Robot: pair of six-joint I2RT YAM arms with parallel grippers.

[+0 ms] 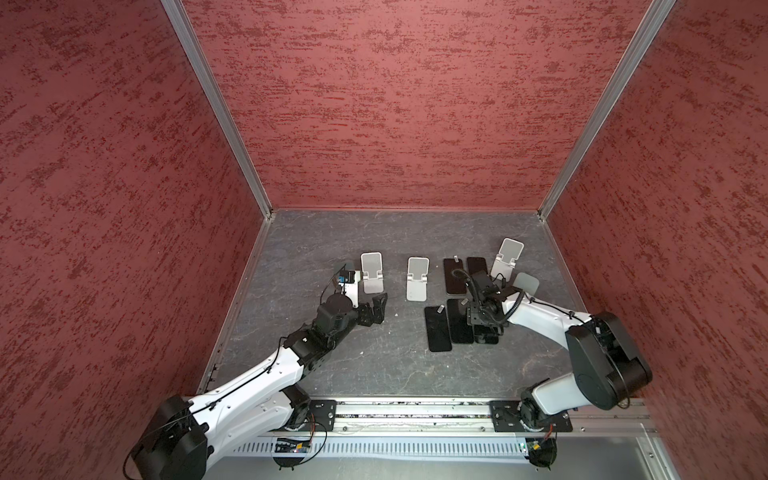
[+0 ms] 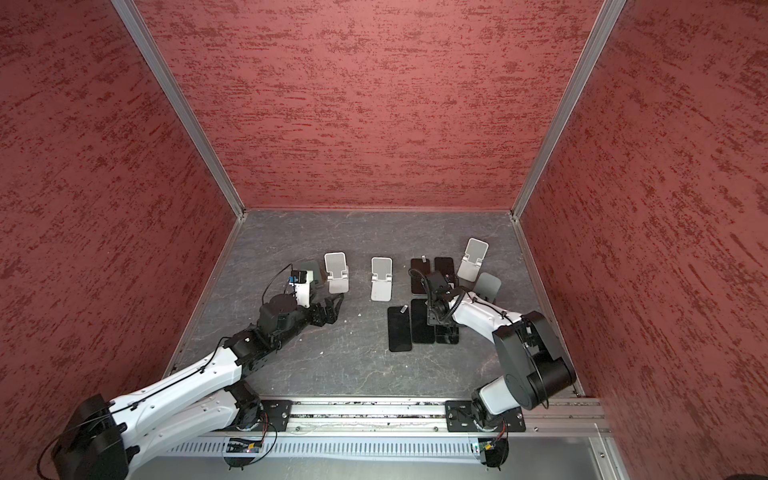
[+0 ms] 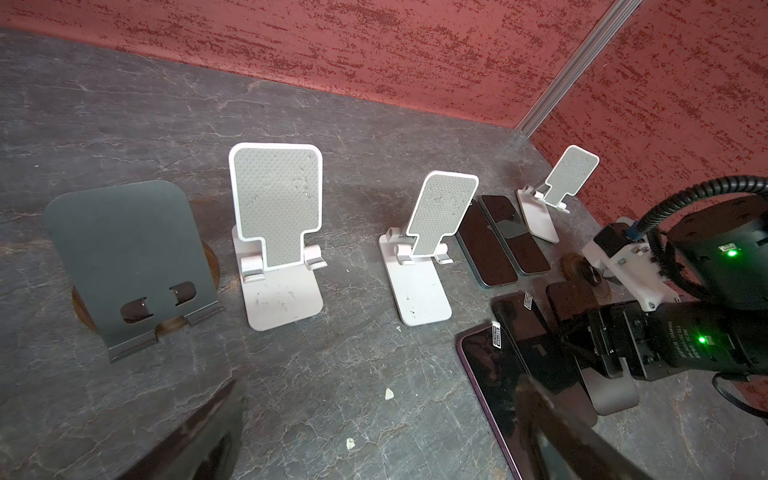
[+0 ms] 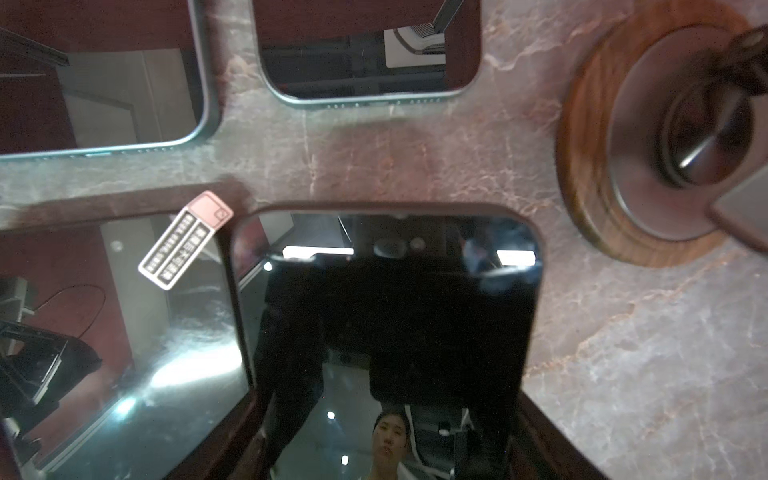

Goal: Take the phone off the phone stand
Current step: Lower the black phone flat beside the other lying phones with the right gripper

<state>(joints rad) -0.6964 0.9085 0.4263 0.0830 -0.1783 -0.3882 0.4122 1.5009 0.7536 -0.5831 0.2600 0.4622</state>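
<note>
Nearest item: the right gripper has its fingers clamped across the width of the phone. The phone is off any stand and low over the surface; contact with it cannot be confirmed. A tagged phone lies flat just beside it, at its 9 o'clock. The left gripper, towards 9 o'clock on the surface, stands spread wide and empty. Farther off, at the phone's 1 o'clock, the wood-based stand is vacant.

Judgement: set-down is in hand. Lower the phone flat, keep its edge off the tagged phone, release only once it rests, then lift straight up.
</note>
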